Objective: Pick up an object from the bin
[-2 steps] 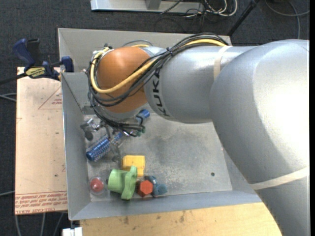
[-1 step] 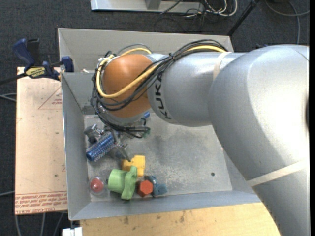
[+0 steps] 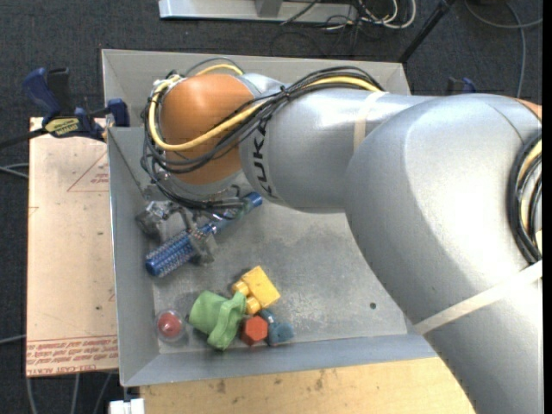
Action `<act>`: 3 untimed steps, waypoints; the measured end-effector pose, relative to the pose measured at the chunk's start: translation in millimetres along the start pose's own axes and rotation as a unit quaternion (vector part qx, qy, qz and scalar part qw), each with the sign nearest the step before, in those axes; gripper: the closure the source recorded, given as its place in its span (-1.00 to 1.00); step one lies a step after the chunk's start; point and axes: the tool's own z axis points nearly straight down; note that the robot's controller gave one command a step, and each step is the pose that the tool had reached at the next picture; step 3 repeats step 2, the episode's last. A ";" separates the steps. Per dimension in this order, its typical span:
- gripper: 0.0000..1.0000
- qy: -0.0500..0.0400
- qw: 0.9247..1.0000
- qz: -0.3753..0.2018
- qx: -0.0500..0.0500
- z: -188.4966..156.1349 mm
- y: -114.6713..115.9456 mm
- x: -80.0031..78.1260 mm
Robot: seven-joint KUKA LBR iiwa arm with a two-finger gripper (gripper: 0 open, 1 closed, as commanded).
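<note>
- One gripper (image 3: 177, 229) low in the left half of the bin (image 3: 362, 266), jaws spread, gripping nothing.
- One blue bristly brush (image 3: 171, 255) flat on the floor, just below the gripper.
- The brush's other end (image 3: 247, 203) just right of the gripper.
- Heaped by the near wall: one green soft toy (image 3: 216, 317), one yellow block (image 3: 259, 287), one red block (image 3: 254, 329), one red ball (image 3: 170, 323).

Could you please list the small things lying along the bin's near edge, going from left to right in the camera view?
Red ball → green toy → orange-red block → blue piece.
</note>
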 end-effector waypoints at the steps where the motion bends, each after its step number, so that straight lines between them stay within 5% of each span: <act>1: 1.00 0.000 1.000 0.001 -0.004 2.0 3.9 -0.1; 2: 1.00 -0.005 1.000 0.002 -0.001 -70.7 2.7 -2.0; 3: 1.00 -0.005 1.000 0.002 -0.001 -70.7 2.7 -2.0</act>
